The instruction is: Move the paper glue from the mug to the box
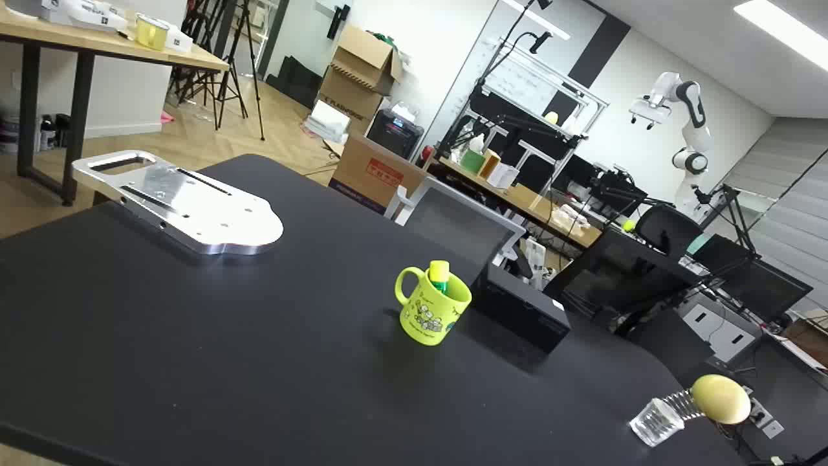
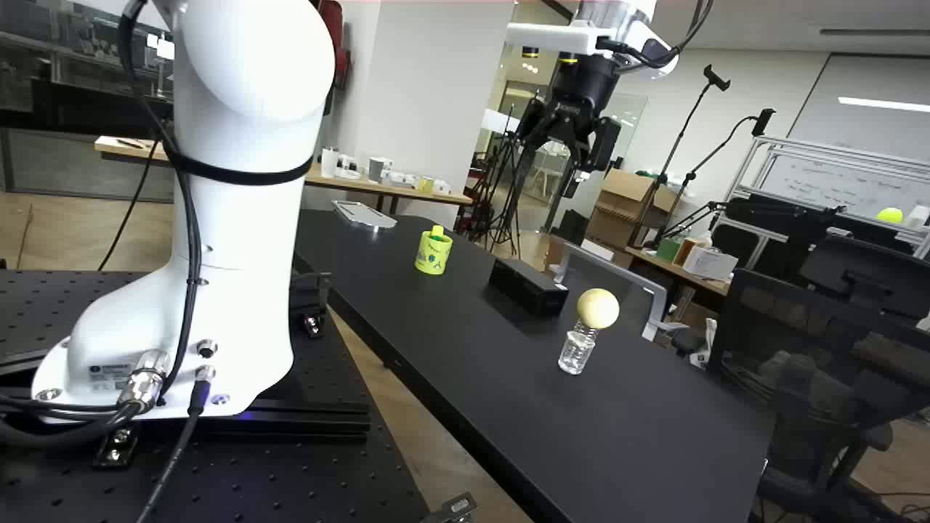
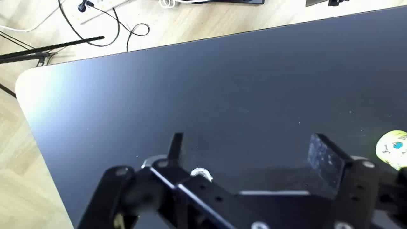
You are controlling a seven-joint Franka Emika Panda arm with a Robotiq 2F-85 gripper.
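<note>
The lime-green mug [image 1: 427, 317] stands upright on the black table in both exterior views [image 2: 433, 254]. The paper glue [image 1: 439, 273] stands inside it; its yellow cap [image 2: 437, 231] and a bit of green body stick out above the rim, the rest is hidden. The low black box [image 1: 521, 307] lies beside the mug, and also shows in an exterior view [image 2: 527, 287]. My gripper [image 2: 550, 174] is high above the table, apart from everything. In the wrist view my gripper [image 3: 246, 138] is open and empty, with the mug [image 3: 392, 148] cut off at the right edge; the glue and box do not show clearly there.
A yellow ball [image 1: 721, 399] on a spring sits over a clear glass [image 2: 576, 352], past the box from the mug. A flat silver metal plate [image 1: 187, 200] lies at the table's other end. A grey-framed chair [image 1: 459, 223] stands against the table edge behind the box.
</note>
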